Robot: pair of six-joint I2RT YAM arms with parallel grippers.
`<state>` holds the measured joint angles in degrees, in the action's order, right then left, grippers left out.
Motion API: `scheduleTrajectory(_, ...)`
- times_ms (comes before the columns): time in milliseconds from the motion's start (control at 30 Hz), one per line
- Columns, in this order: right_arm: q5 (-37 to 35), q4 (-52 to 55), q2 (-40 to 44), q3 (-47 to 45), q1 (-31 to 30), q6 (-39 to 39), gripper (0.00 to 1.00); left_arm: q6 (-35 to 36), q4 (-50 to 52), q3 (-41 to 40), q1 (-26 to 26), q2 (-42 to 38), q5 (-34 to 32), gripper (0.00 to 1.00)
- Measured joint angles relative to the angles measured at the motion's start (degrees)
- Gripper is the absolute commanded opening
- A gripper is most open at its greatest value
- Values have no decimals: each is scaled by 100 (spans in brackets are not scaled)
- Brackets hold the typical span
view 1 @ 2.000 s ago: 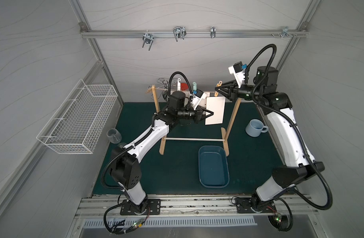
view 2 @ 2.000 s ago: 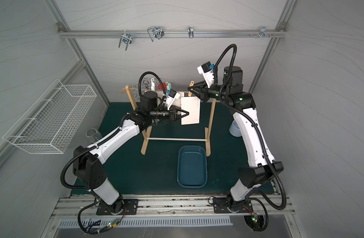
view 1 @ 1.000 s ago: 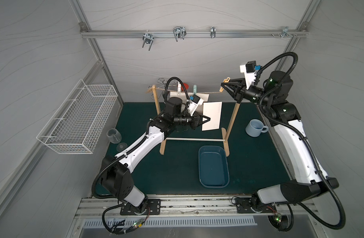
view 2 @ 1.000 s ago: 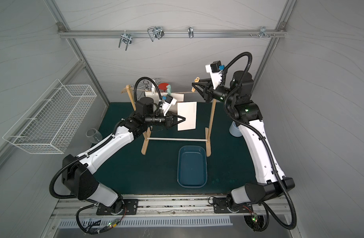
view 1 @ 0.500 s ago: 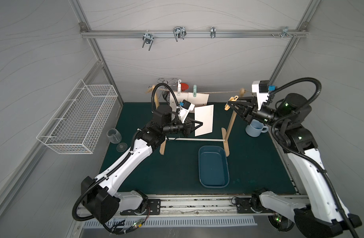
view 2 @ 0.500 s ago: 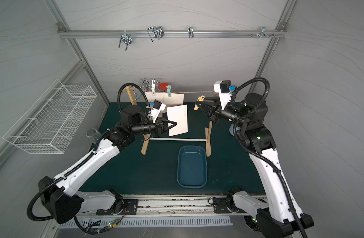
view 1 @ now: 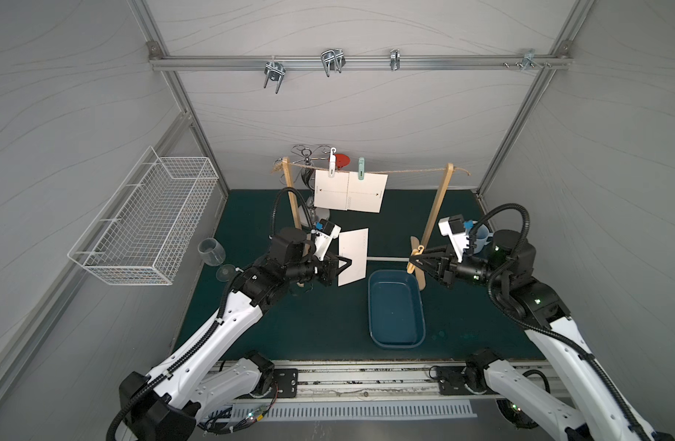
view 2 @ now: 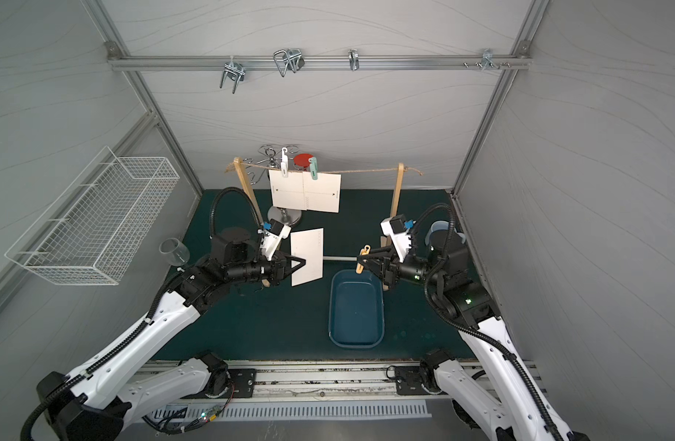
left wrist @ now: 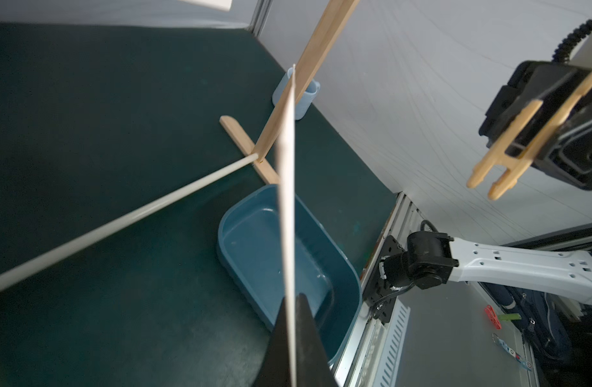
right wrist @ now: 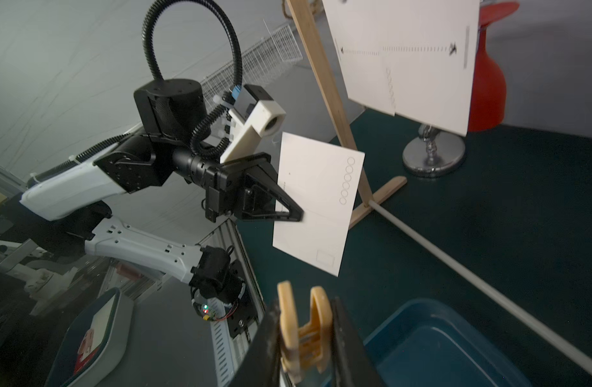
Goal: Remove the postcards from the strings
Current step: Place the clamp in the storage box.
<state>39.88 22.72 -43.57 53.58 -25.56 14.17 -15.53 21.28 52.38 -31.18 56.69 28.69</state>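
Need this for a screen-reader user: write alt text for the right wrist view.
The left gripper holds a white postcard by one edge in mid-air. In the foreground the right gripper clamps a yellow clothespeg, with a blue tray beside it; two more overlapping postcards hang beyond.

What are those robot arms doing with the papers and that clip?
The left gripper holds one loose postcard near the blue tray. The right gripper holds a tan peg. Two more postcards hang pegged on the string, waiting to come off.
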Motion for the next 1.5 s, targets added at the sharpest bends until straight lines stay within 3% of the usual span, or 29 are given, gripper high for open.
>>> scheduleTrajectory(467,-629,-63,-131,-2026,-769,833,0,-1049,46,-1720,0,-205,-710,0)
scheduleTrajectory(933,-1244,-636,-1086,-2643,-887,1051,0,-1628,-669,-2306,0,240,-1016,0)
scheduleTrajectory(1067,-1351,-743,-1351,-2643,-887,1049,11,-1665,-855,-2367,0,511,-1010,0)
scheduleTrajectory(1133,-1408,-787,-1456,-2643,-887,1049,21,-1672,-933,-2396,0,623,-1008,9)
scheduleTrajectory(1367,-1637,-813,-1615,-2643,-887,1064,49,-1773,-1008,-2487,0,704,-1086,29)
scheduleTrajectory(1500,-1766,-802,-1561,-2634,-887,1045,56,-1773,-922,-2487,0,555,-1259,35)
